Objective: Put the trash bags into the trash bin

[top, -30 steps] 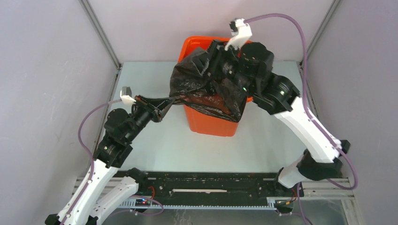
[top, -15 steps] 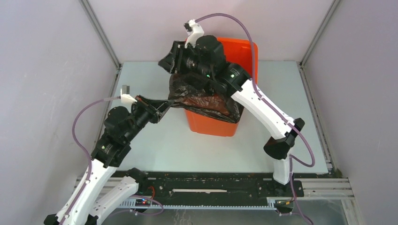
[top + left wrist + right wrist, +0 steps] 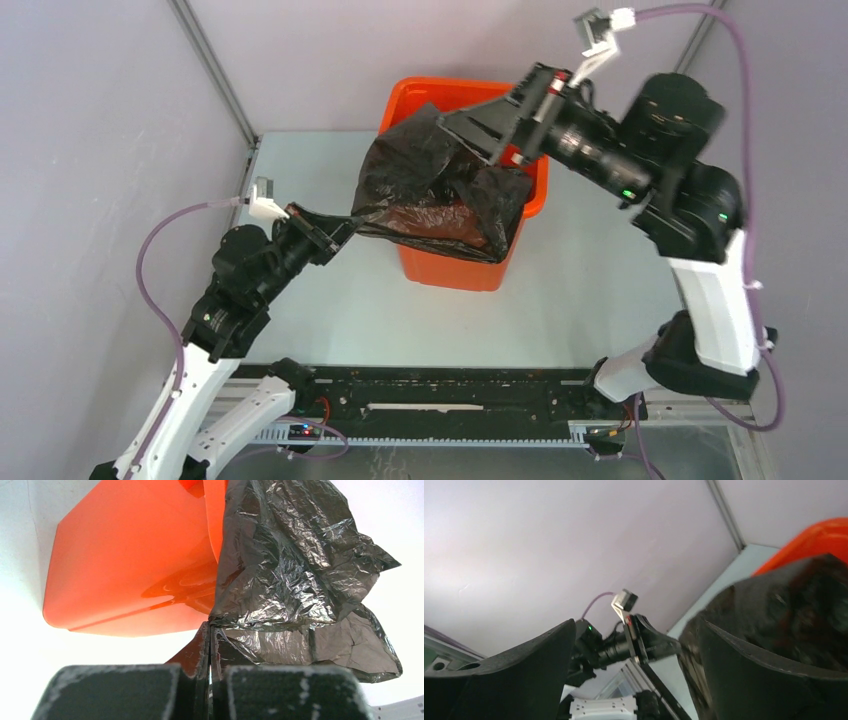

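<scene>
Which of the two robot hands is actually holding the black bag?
The left hand, pinched shut on a stretched corner of the bag; the right hand hangs wide open over the orange bin.

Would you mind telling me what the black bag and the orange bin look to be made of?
The black bag looks like thin plastic film: glossy, crinkled, with orange showing faintly through it. The orange bin appears to be moulded plastic, smooth and semi-glossy, with reflections on its wall.

Mouth of the bin: I find it mostly blocked by the bag, heaped over near and left rim; far rim bare. Left of it: barred by film stretched to my left gripper. Front, right of table: open.
</scene>
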